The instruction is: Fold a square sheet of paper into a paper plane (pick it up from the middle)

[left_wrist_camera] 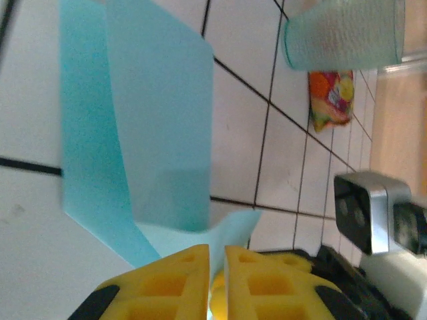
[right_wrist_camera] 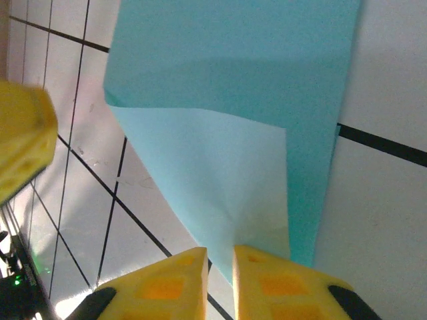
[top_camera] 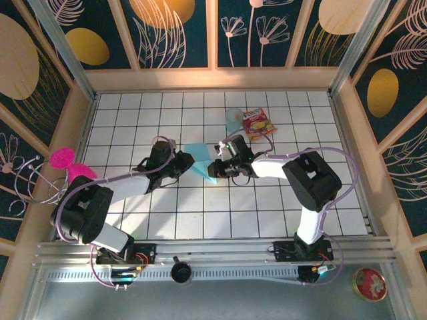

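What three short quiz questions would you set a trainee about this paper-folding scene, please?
1. True or false: the teal paper sheet lies completely flat and unfolded on the tiles.
2. Multiple choice: what is next to the red-and-yellow snack packet? A) a translucent blue cup; B) a pair of scissors; C) a green bottle.
3. Short answer: are the left claw and the right claw pinching anything yet?

Key: 1. False, part of it is folded over. 2. A. 3. No, both claws are still closing.
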### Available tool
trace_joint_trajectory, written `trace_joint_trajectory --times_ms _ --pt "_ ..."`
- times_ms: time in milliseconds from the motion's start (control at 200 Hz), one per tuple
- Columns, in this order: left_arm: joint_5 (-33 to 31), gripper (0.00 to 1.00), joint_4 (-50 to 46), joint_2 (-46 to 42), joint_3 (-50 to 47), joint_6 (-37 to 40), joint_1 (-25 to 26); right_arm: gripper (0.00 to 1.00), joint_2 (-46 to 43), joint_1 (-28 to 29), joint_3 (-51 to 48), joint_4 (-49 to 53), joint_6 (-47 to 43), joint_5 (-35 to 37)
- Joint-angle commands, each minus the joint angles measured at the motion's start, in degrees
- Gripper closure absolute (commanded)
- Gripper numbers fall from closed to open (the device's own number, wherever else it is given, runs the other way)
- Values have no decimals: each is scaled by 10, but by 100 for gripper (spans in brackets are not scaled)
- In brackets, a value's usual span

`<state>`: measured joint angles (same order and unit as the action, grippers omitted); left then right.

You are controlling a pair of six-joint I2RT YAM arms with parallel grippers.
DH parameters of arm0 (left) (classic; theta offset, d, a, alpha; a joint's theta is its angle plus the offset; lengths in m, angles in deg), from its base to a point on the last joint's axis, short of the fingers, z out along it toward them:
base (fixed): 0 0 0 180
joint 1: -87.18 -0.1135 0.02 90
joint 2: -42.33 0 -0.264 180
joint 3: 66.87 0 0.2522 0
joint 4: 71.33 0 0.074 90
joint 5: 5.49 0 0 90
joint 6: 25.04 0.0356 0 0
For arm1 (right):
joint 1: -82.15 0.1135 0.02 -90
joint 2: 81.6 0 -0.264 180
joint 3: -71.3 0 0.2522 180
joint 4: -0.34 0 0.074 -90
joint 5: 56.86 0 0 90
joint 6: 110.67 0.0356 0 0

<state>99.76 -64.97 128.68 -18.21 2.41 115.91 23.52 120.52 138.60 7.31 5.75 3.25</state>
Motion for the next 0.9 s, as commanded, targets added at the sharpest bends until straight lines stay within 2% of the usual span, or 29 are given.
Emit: trace_joint_trajectory --times_ms 0,385,711,896 --pt "29 88 37 7 -17 -20 15 85 -9 3 -3 29 5 13" --pt "67 92 63 72 -2 -26 49 87 23 5 13 47 19 18" --pt "80 92 67 113 20 -19 51 88 41 5 23 61 24 25" --pt "77 92 33 141 44 -4 51 88 42 6 25 70 24 30"
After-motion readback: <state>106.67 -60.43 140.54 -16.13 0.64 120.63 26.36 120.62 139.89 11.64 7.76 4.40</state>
